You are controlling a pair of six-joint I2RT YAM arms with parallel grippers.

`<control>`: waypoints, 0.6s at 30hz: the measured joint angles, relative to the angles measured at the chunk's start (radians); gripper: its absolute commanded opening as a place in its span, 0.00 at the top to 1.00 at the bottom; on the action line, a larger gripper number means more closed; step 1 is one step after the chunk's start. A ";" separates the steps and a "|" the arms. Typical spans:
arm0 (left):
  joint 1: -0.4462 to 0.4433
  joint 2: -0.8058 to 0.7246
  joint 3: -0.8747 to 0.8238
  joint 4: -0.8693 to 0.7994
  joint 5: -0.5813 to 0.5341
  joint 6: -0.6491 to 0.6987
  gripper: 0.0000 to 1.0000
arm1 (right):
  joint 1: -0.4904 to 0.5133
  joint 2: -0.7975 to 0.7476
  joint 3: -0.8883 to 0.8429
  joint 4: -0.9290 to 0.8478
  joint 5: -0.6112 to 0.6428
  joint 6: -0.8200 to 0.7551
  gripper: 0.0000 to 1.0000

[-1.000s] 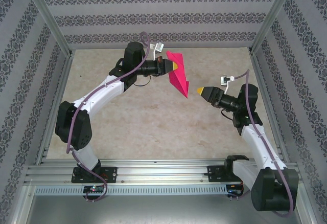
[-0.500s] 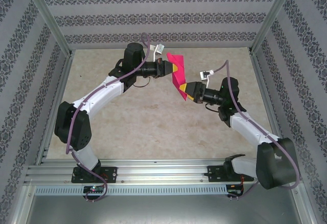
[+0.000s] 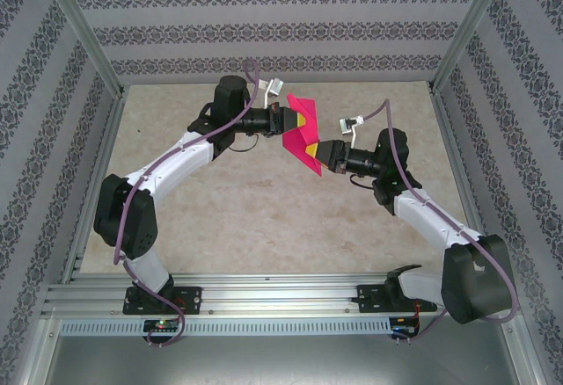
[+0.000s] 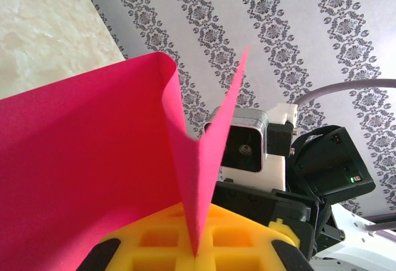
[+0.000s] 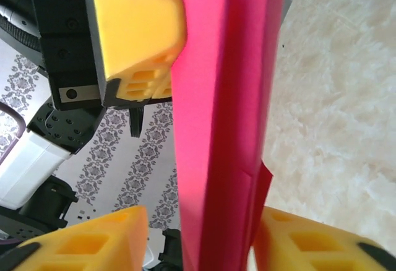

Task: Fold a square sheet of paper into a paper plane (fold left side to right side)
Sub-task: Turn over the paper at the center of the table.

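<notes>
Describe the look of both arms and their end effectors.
Left arm and right arm: white links, bulky black joints, a grey-purple cable along each. Left end effector and right end effector: black bodies, yellow fingers with square pockets, white camera box.

overhead camera looks down from behind; close wrist cameras share the folded paper [image 4: 93, 178]

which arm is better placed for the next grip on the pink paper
Right, probably: the right gripper is open with the lower end of the paper between its fingers, so it need only close. The left gripper is shut on the upper part.
</notes>
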 measured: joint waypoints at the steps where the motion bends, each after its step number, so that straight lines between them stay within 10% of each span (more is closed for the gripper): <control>1: 0.000 0.000 0.000 0.000 0.000 0.000 0.91 | -0.001 -0.002 0.000 -0.011 0.002 -0.008 0.62; 11: 0.006 -0.003 0.000 -0.092 -0.041 0.069 0.47 | -0.006 -0.036 0.055 -0.276 0.059 -0.175 0.87; 18: 0.062 -0.181 -0.063 -0.349 -0.356 0.196 0.25 | 0.064 -0.046 0.252 -0.742 0.365 -0.474 0.85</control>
